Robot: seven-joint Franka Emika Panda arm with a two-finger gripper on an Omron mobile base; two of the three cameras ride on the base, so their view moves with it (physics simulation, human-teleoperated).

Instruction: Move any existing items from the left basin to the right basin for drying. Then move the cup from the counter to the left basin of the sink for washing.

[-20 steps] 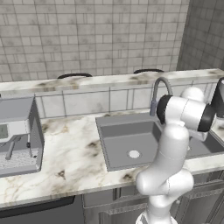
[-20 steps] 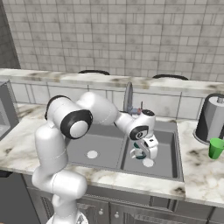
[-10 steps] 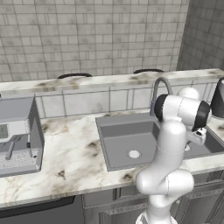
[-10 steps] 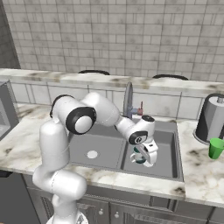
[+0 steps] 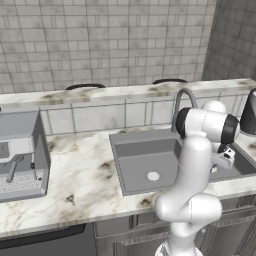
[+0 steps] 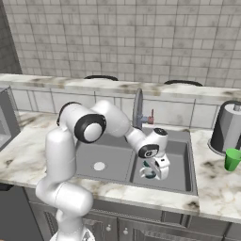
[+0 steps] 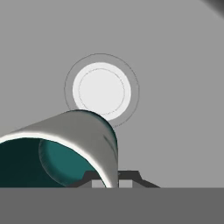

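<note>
My gripper (image 6: 153,173) hangs low inside the right basin (image 6: 181,162) of the grey sink, shut on the wall of the small teal-green cup (image 6: 148,172). In the hand view the cup (image 7: 65,144) lies tilted at the lower left, its rim pinched between my gripper (image 7: 111,179), with the pale right drain (image 7: 101,90) just beyond. The left basin (image 5: 145,157) holds nothing but its drain (image 5: 153,176). A bright green cup (image 6: 231,159) stands on the marble counter (image 6: 216,188) right of the sink.
The curved grey tap (image 6: 138,110) rises behind the divider between the basins. A grey canister (image 6: 228,127) stands by the green cup. A coffee machine (image 5: 20,155) sits on the counter far left. A raised marble ledge (image 5: 125,92) runs behind.
The hand has sunk a little lower into the right basin and shifted slightly left, still carrying the teal-green cup. Nothing else moved.
</note>
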